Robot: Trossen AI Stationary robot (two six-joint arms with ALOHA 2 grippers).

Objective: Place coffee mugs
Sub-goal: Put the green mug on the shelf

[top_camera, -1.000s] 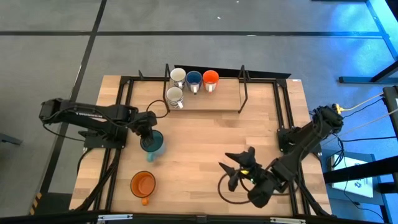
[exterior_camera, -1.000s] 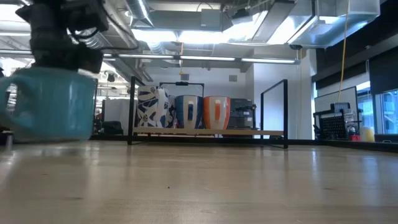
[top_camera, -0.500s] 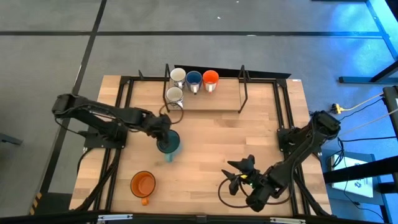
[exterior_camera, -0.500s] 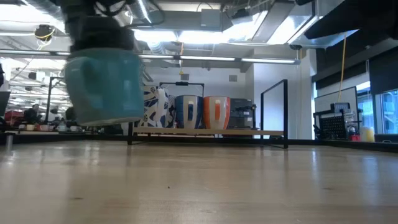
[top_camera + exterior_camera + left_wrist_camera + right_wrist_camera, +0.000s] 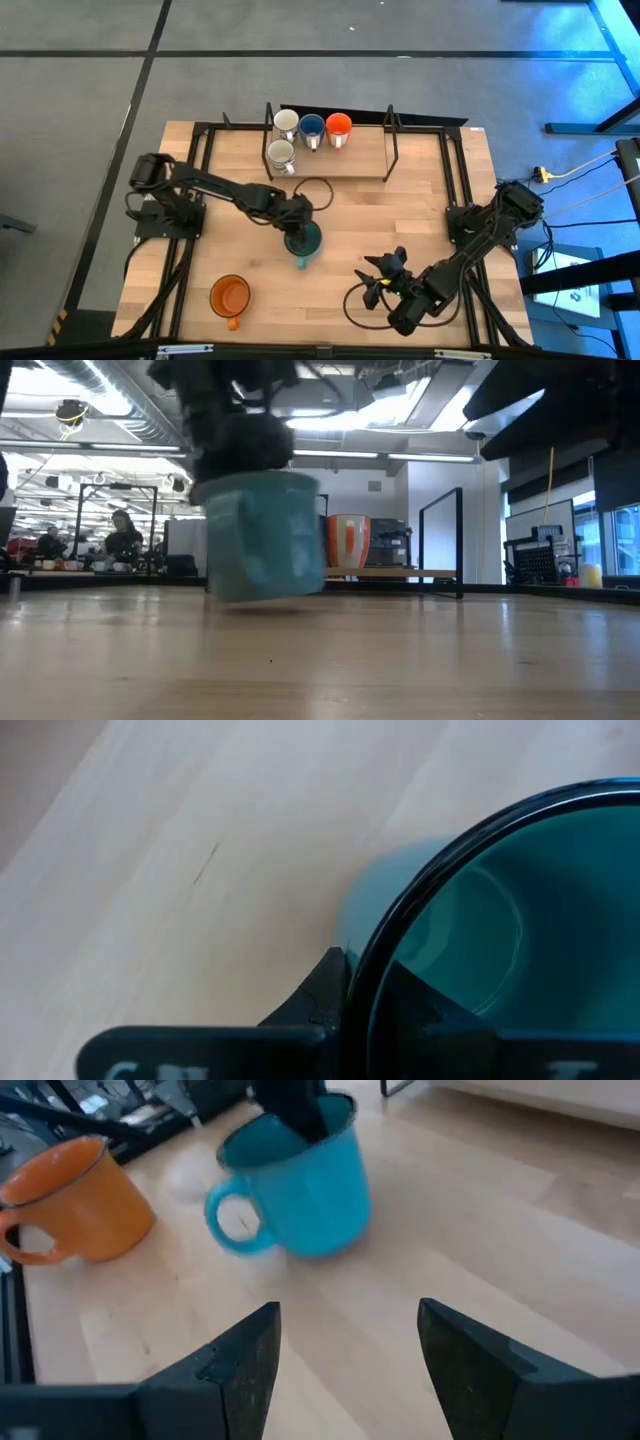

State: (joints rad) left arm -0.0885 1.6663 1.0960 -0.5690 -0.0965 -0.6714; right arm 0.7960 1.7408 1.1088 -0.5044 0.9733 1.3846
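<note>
The left gripper (image 5: pixel 296 226) has its jaws pinched on the rim of the teal mug (image 5: pixel 303 240), one finger inside the cup and one outside (the left wrist view shows the rim running between them). The mug hangs upright over the middle of the desk (image 5: pixel 420 200), its base just clear of the wood in the low view, its handle pointing toward the desk's near edge.

The right gripper (image 5: pixel 382 278) waits well above the desk's near right part, jaws spread wide and holding nothing, facing the teal mug.

An orange mug (image 5: pixel 230 296) stands alone near the desk's near left corner. On the wire rack (image 5: pixel 385 150) at the far edge sit four mugs: a white mug (image 5: pixel 286 123), a dark blue mug (image 5: pixel 312 127) and another orange mug (image 5: pixel 339 126) in a row, with a second white mug (image 5: pixel 281 154) in front of the first.
</note>
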